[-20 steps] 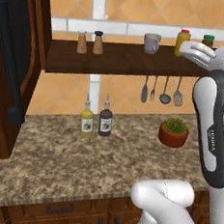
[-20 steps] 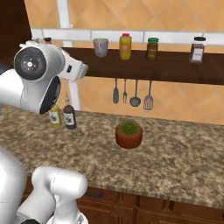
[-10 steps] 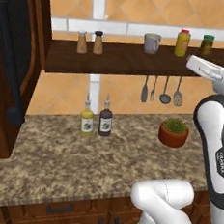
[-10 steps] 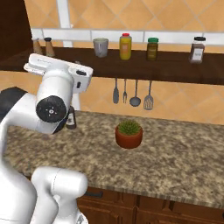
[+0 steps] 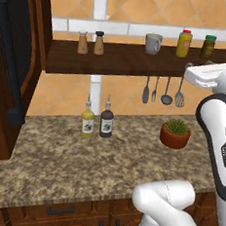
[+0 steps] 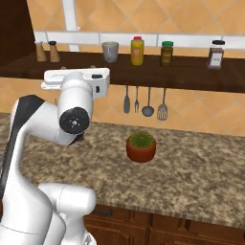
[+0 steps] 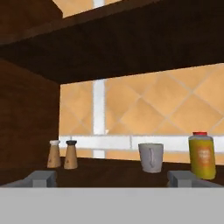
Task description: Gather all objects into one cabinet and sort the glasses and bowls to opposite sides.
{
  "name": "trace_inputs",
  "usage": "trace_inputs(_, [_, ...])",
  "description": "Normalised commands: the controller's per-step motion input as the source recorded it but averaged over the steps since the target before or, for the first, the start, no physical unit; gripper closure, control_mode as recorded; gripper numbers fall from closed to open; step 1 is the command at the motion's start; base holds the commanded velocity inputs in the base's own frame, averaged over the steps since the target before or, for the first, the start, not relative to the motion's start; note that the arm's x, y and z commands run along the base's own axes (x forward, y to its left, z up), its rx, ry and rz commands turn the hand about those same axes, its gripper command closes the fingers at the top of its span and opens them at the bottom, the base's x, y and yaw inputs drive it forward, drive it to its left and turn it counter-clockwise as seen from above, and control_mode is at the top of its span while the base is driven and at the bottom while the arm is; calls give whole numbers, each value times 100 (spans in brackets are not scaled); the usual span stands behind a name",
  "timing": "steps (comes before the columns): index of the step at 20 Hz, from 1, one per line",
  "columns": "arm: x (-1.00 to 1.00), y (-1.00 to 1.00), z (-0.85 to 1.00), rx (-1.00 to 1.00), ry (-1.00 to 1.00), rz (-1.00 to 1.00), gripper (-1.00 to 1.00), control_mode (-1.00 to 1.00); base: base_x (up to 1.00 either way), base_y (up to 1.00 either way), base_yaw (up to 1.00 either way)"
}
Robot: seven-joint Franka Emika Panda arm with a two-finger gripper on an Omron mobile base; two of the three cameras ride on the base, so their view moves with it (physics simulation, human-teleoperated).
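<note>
Grey-white, the mug (image 7: 151,157) stands upright on the wooden shelf (image 7: 109,173), and from the hand view I see it ahead of my gripper (image 7: 113,177), a little right of centre between the two spread fingertips (image 7: 42,177). The jaws are fully released and hold nothing; the mug is well apart from them. Left of the mug on the shelf stand the shakers (image 7: 62,154), and just right of it a yellow bottle (image 7: 201,155). In the left base view the mug (image 5: 152,43) sits on the shelf (image 5: 120,62) between the shakers (image 5: 90,42) and the yellow bottle (image 5: 184,42), with my hand level with the shelf edge, to the right. The cabinet (image 5: 14,66) hangs at the far left, its door swung open. Below, on the table (image 5: 81,156), stand two bottles (image 5: 96,120) and a plant pot (image 5: 174,132).
</note>
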Motion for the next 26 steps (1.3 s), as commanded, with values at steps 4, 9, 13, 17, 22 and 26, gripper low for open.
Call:
trace_inputs(4, [0,3,10,-45,6,-7,-100,-100,0,0,0])
trace_inputs(9, [1,0,1,-2,7,-4,-100,-100,0,0,0])
trace_inputs(13, [23,45,7,-24,32,-37,-100,-100,0,0,0])
trace_inputs(17, [31,80,0,-31,34,-37,-100,-100,0,0,0])
trace_inputs(22, [3,-6,-2,0,0,0,-100,-100,0,0,0])
trace_inputs(26, [29,-65,-12,9,0,0,-100,-100,0,0,0])
